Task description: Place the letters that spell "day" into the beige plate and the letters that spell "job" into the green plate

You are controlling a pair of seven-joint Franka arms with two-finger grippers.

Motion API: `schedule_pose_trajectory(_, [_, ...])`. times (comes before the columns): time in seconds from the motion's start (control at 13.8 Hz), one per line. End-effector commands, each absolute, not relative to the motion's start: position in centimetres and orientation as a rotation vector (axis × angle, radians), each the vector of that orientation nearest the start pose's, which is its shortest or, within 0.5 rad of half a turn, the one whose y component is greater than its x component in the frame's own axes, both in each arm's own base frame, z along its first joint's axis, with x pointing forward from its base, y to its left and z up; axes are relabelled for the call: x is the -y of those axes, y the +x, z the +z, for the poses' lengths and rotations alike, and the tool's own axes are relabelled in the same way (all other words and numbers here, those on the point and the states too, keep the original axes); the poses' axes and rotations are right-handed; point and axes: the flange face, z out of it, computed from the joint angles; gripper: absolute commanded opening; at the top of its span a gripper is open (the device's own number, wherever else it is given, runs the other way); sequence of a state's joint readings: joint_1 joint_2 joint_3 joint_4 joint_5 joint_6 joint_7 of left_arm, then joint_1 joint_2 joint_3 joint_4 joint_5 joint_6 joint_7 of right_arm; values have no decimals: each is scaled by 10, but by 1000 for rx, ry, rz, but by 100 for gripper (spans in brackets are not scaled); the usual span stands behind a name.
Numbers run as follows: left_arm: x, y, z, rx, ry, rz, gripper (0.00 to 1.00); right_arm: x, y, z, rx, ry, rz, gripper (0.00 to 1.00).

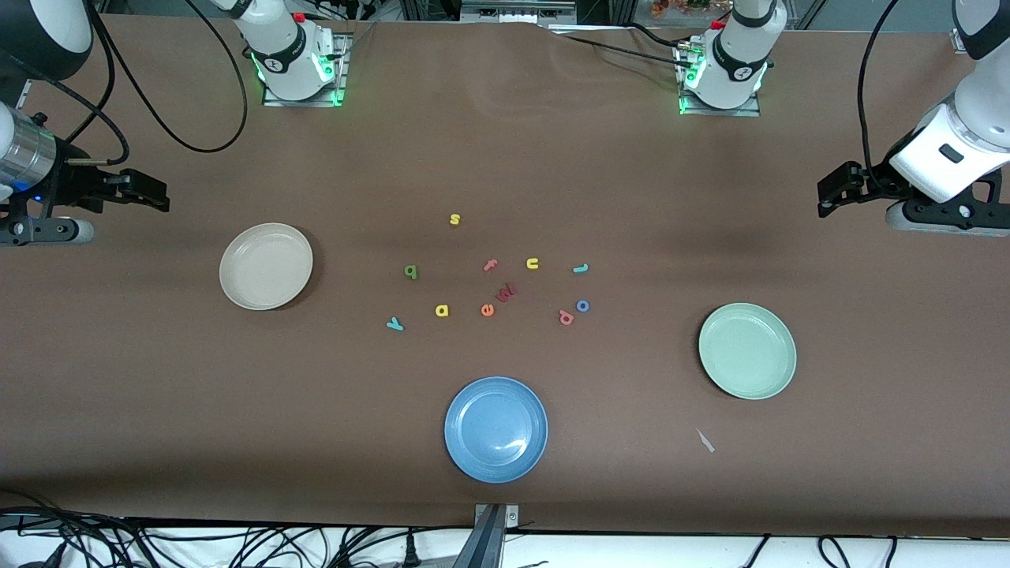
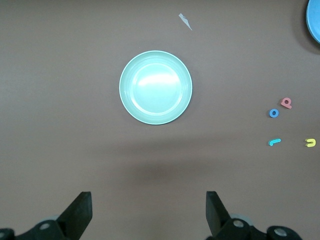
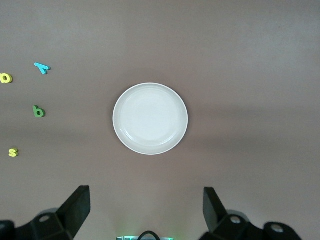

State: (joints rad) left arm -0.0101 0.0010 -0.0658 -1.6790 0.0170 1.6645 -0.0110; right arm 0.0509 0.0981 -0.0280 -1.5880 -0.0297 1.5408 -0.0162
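The beige plate (image 1: 266,266) (image 3: 150,118) lies empty toward the right arm's end, and the green plate (image 1: 747,351) (image 2: 155,87) lies empty toward the left arm's end. Between them on the table lie the green b (image 1: 411,272) (image 3: 38,111), yellow a (image 1: 442,310), teal y (image 1: 394,323) (image 3: 42,67), teal j (image 1: 581,269) (image 2: 274,142), blue o (image 1: 583,305) (image 2: 273,113) and salmon d (image 1: 566,317) (image 2: 286,103). My right gripper (image 1: 158,195) (image 3: 146,207) hangs open and empty high over its end of the table. My left gripper (image 1: 827,193) (image 2: 149,210) does the same over its own end.
A blue plate (image 1: 495,428) lies nearest the front camera. Other letters sit among the task letters: yellow s (image 1: 454,219), pink f (image 1: 490,265), yellow u (image 1: 533,263), dark red w (image 1: 506,293), orange e (image 1: 487,310). A pale scrap (image 1: 705,440) lies near the green plate.
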Motion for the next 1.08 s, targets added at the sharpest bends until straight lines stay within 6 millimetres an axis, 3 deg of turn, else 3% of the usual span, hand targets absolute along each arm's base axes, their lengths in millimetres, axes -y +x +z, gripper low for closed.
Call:
schedule_pose_trajectory(0.0, [41,555,583,-119,-3128,7,100,-8,573,560,46,-3146,232,100])
schedule_pose_trajectory(1.01, [41,551,585,-114,-3126,54,100,-8,573,560,54,-3146,232,100])
